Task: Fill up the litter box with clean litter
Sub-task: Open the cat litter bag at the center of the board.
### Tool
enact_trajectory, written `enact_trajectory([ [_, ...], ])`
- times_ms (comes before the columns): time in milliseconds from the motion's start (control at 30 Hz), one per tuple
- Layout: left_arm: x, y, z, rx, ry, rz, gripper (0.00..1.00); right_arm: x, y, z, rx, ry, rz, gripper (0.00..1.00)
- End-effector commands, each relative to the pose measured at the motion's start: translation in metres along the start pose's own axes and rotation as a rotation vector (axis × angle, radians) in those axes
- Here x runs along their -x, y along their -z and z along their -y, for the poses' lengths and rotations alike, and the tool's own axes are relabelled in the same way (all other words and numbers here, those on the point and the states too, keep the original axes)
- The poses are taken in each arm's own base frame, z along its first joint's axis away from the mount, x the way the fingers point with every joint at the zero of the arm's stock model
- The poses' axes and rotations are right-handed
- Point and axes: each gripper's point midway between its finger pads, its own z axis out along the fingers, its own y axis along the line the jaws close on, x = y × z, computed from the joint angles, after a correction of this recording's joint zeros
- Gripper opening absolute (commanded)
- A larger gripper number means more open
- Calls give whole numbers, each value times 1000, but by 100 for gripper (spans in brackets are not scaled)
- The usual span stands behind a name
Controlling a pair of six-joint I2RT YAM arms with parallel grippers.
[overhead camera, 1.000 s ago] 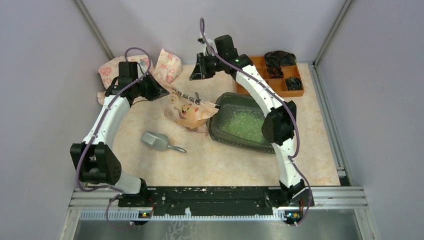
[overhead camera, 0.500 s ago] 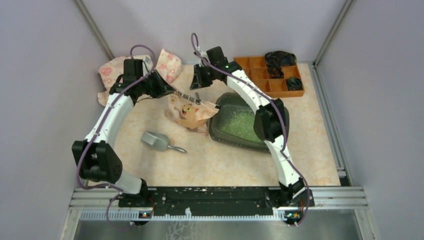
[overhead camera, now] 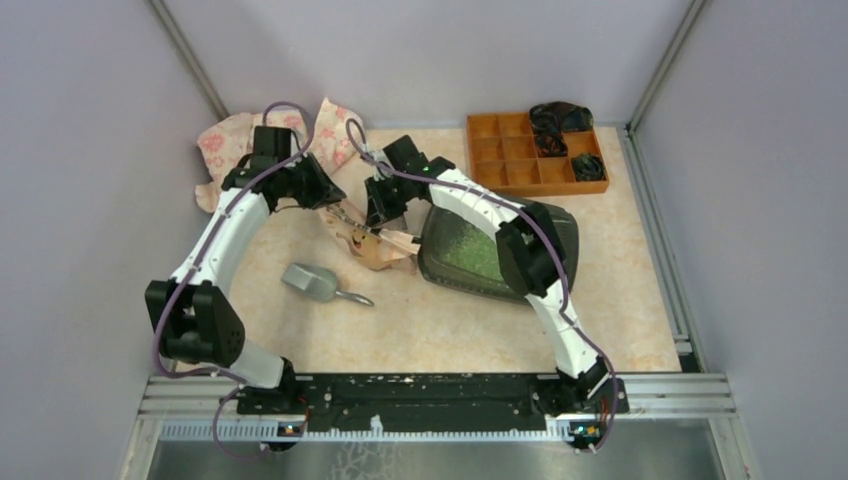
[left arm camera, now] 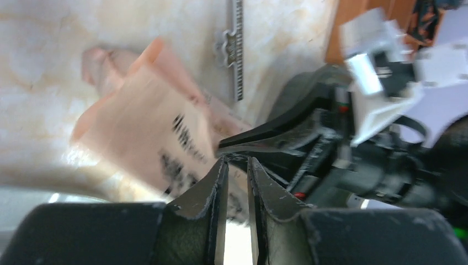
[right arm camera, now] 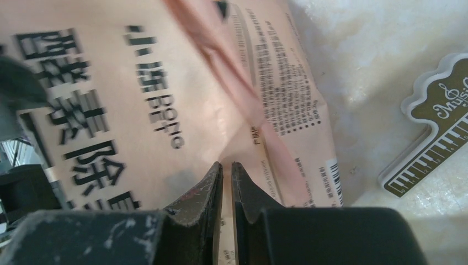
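Granules [overhead camera: 465, 255] fill glossy litter box [overhead camera: 432, 270]; left end effector seemingly pinches creased bag [right arm camera: 110, 83].

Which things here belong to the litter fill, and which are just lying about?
Job in hand:
litter box
clean litter inside it
peach paper bag
grey scoop, probably

Lying about:
orange organiser tray
floral cloth
music-print ruler
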Motion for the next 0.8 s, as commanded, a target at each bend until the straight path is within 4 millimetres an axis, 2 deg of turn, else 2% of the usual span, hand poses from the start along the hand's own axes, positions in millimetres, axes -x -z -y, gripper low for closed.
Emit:
enact_trajectory([
  [0, -19, 17, -24, 112, -5, -21, 25, 35, 40, -53, 57, 109, 131, 11],
  [167, -29, 35, -31, 121, -14, 5, 24, 27, 37, -64, 89, 114, 122, 11],
  [267, -39, 37, -38, 133, -16, 0, 25, 22, 35, -69, 117, 109, 115, 11],
  [467, -55, 26, -57, 175, -8, -39, 24, 13, 31, -72, 152, 110, 92, 12],
  [600, -56, 18, -63, 192, -1, -50, 24, 9, 26, -69, 157, 109, 66, 12],
  [767, -62, 12, -72, 222, 2, -76, 23, 6, 29, -77, 194, 121, 60, 12],
])
